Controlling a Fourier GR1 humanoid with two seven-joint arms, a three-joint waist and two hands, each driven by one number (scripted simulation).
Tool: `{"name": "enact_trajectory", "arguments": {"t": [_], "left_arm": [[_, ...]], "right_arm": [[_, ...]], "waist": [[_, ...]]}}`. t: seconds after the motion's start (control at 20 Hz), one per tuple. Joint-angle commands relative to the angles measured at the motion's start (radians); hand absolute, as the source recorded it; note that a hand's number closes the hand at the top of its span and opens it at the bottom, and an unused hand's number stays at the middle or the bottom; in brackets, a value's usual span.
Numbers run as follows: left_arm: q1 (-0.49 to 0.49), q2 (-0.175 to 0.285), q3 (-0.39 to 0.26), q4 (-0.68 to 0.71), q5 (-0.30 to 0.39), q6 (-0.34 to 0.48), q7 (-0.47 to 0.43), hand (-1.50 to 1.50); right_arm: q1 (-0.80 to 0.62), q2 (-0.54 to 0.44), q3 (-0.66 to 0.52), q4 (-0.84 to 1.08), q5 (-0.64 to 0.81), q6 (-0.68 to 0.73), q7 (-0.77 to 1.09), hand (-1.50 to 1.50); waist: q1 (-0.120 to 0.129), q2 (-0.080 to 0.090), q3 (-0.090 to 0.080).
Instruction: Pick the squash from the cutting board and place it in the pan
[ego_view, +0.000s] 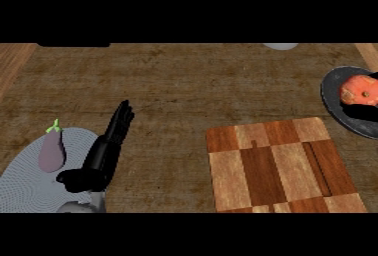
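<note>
nearby: eggplant (52, 152) on plate (22, 187) | left hand (103, 155) alongside | squash (358, 90) in pan (334, 107)

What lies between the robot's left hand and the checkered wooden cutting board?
Nothing. In the head view, only bare brown counter separates the open black left hand from the checkered wooden cutting board.

tabletop (192, 85) matt brown wood, rough streaky grain; cutting board (280, 167) smooth wood, light and dark blocks; pan (332, 107) far right dark grey, matt, metal-looking; squash (358, 90) orange, mottled dull skin; plate (29, 185) near left grey, fine ribbed texture; left robot hand (96, 165) matt black
</note>
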Motion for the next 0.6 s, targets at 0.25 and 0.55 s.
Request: {"name": "enact_trajectory", "arguments": {"t": [0.25,0.55], "left_arm": [[-0.037,-0.012,0.021,0.066,0.008,-0.021,-0.043,0.0],[-0.005,-0.014,0.006,0.034,0.0,-0.023,-0.03,0.0]], "right_arm": [[-0.213,-0.139,-0.191,0.538,-0.133,-0.267,-0.327,1.5],[-0.308,-0.272,-0.25,0.766,-0.19,-0.244,-0.483,1.5]], "waist": [[0.022,0.012,0.002],[0.031,0.014,0.003]]}}
